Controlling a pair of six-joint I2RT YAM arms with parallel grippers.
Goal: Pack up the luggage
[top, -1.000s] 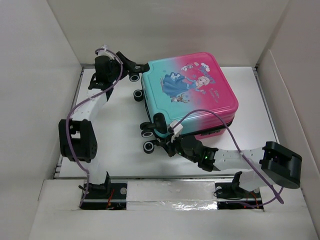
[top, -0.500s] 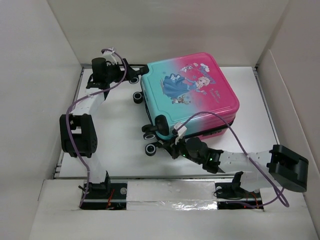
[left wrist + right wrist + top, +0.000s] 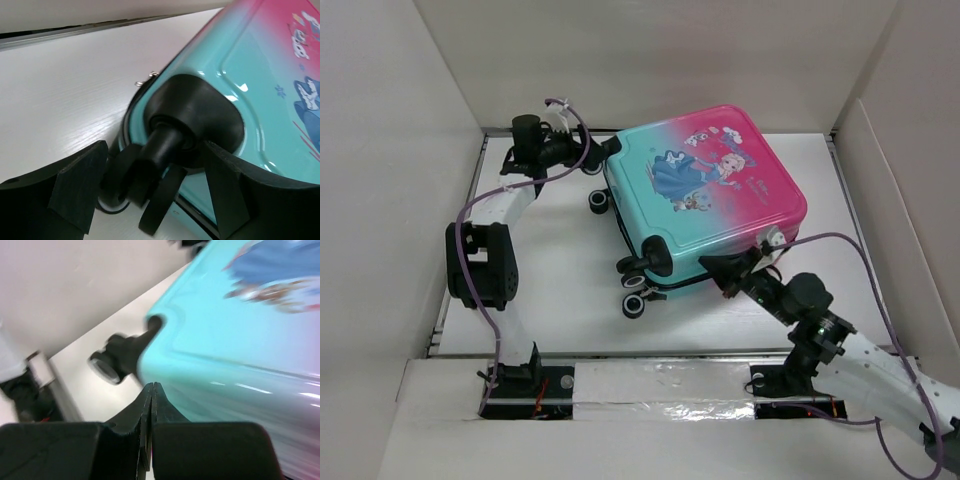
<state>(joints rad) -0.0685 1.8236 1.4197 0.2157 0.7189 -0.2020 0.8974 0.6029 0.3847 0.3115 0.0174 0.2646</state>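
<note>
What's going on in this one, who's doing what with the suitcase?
The luggage lies closed and flat on the table. The left pincer is open, its fingers either side of a corner wheel at the far-left corner. The right pincer is shut and empty, its tip at the near edge.

White table [image 3: 550, 290] with the closed pink-and-teal luggage [image 3: 705, 200] flat on it, wheels leftward.
</note>
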